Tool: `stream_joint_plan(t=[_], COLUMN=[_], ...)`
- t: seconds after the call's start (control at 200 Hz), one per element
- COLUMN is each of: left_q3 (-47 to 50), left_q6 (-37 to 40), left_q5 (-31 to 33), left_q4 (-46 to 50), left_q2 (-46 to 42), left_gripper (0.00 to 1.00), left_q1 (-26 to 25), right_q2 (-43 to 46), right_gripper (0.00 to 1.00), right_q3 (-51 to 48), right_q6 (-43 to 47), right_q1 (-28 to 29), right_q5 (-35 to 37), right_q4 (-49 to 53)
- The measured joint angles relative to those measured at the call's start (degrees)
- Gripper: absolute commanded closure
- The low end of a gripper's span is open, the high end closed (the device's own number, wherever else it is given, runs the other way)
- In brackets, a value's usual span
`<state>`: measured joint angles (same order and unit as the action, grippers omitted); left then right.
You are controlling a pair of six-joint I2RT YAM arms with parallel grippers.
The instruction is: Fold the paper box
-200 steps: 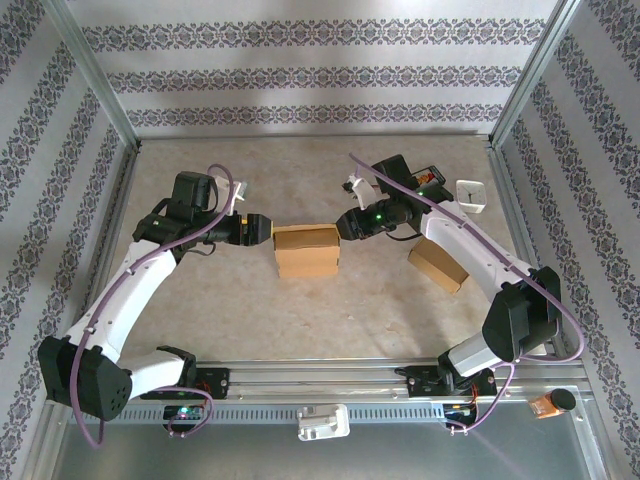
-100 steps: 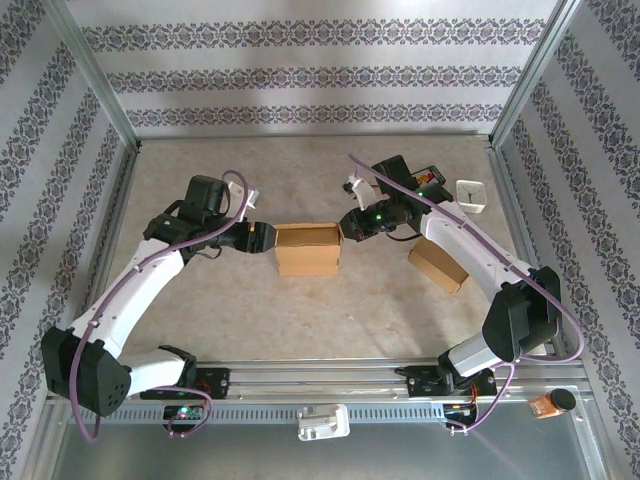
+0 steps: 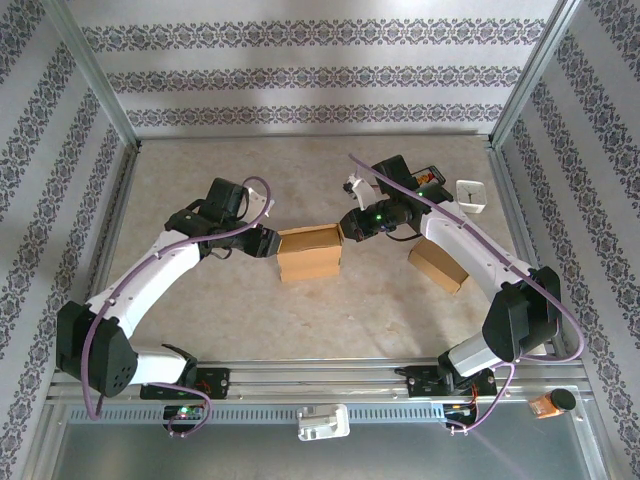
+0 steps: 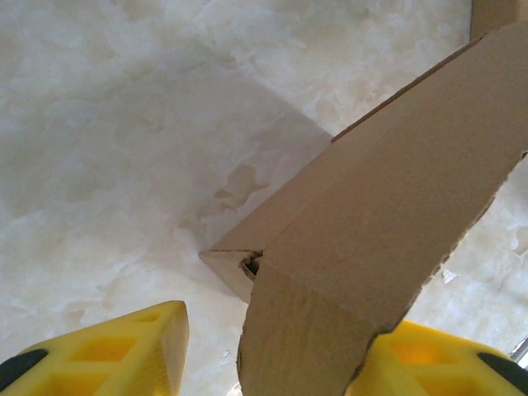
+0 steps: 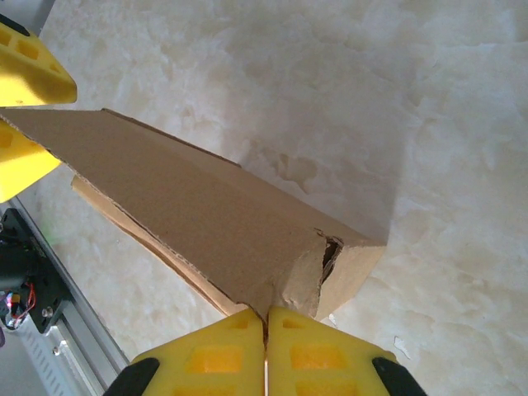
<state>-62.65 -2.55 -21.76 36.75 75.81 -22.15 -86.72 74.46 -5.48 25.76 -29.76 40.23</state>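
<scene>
Midway across the counter (image 3: 300,180), the paper box (image 3: 308,252) is pinched at its right end by the right tool (image 3: 345,228), while the left tool (image 3: 268,242), jaws apart, has moved in astride the left flap (image 4: 313,330) for folding.
</scene>
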Motion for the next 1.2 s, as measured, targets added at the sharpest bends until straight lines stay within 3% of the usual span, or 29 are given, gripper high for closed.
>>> stream_joint_plan(t=[0.33, 0.555, 1.199], left_q3=[0.00, 0.00, 0.33], left_q6=[-0.68, -1.88, -17.94], left_q5=[1.05, 2.91, 4.02], left_q4=[0.13, 0.20, -2.99], left_q2=[-2.71, -1.86, -1.86], left_gripper=[0.60, 0.83, 0.91], left_q1=[-0.02, -0.02, -0.31], right_q2=[0.00, 0.00, -0.11], right_gripper=[0.92, 0.90, 0.90], right_q3=[0.00, 0.00, 0.00], right_q6=[-0.22, -0.68, -8.94], right_q1=[0.00, 0.00, 0.55], right_q5=[0.33, 0.33, 0.07], right_q4=[-0.02, -0.04, -3.69])
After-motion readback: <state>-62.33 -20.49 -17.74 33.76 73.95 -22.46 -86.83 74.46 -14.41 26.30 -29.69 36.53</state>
